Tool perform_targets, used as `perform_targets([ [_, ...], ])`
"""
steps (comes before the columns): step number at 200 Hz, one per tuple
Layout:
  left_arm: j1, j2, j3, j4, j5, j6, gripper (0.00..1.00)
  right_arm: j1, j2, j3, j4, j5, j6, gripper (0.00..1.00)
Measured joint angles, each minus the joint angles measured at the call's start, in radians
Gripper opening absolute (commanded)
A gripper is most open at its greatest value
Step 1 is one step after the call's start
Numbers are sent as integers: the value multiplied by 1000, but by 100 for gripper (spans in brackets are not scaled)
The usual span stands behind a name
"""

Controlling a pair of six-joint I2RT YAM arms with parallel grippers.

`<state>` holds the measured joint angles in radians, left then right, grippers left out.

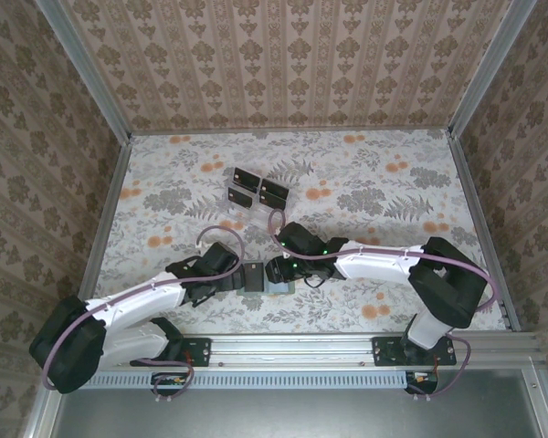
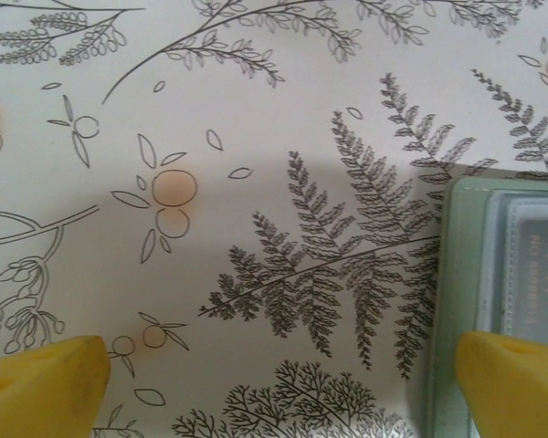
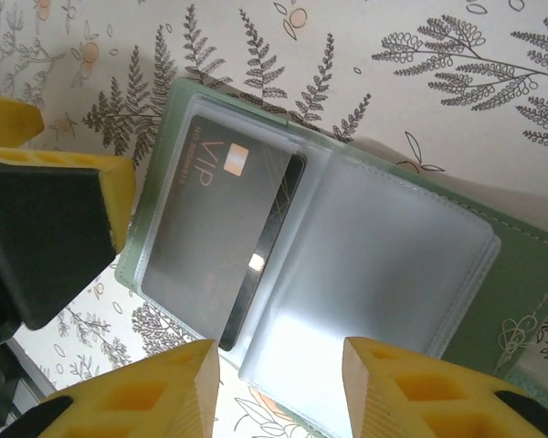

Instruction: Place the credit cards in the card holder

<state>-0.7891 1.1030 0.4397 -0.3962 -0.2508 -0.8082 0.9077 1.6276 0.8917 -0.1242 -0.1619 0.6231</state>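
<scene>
Wallpaper in a damask pattern on three sides, and a cloth of ferns and orange blossoms over the bench [image 1: 164, 182]. Viewed from above, just past the centre toward twelve o'clock: a clear slotted rack [image 1: 258, 203] with black credit cards [image 1: 247, 177] standing in it. Well apart from that, toward six o'clock and near the front rail: the card holder [image 1: 281, 286], flat on the cloth between the two arms. Coming in from eight o'clock, the left claw [image 1: 244, 276], just beside the holder's nine o'clock edge. Coming in from three o'clock, the right claw [image 1: 276, 270], directly over the holder.

Seen from the right wrist: holder spread open, grey-green cover beneath, clear plastic pockets on top. Under the plastic of the pocket toward nine o'clock, one black card [image 3: 215, 224] bearing pale "VIP" lettering and a small orange-and-white patch; cannot tell whether fully seated. Pocket toward three o'clock bright with glare. Right claw partly open, yellow fingertips [image 3: 164, 392] at six o'clock of that view, gripping nothing, the clear pocket visible in the gap.

Seen from the left wrist: left claw spread wide, holding nothing, bare cloth between its yellow fingertips [image 2: 36, 388]. Holder's corner at three o'clock, the card's lettering showing behind the plastic, and the fingertip at four o'clock overlapping the holder's edge; cannot tell whether touching.
</scene>
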Motion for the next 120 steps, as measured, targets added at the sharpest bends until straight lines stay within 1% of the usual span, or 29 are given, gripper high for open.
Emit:
perform_targets([
  [39,-26,11,6,4,-2,0,100,0,67,3,6,-3,0,42],
  [73,-55,11,6,15,-8,0,100,0,118,19,54,-32,13,41],
  [120,-101,10,6,45,-20,0,100,-3,142,23,142,-68,85,42],
])
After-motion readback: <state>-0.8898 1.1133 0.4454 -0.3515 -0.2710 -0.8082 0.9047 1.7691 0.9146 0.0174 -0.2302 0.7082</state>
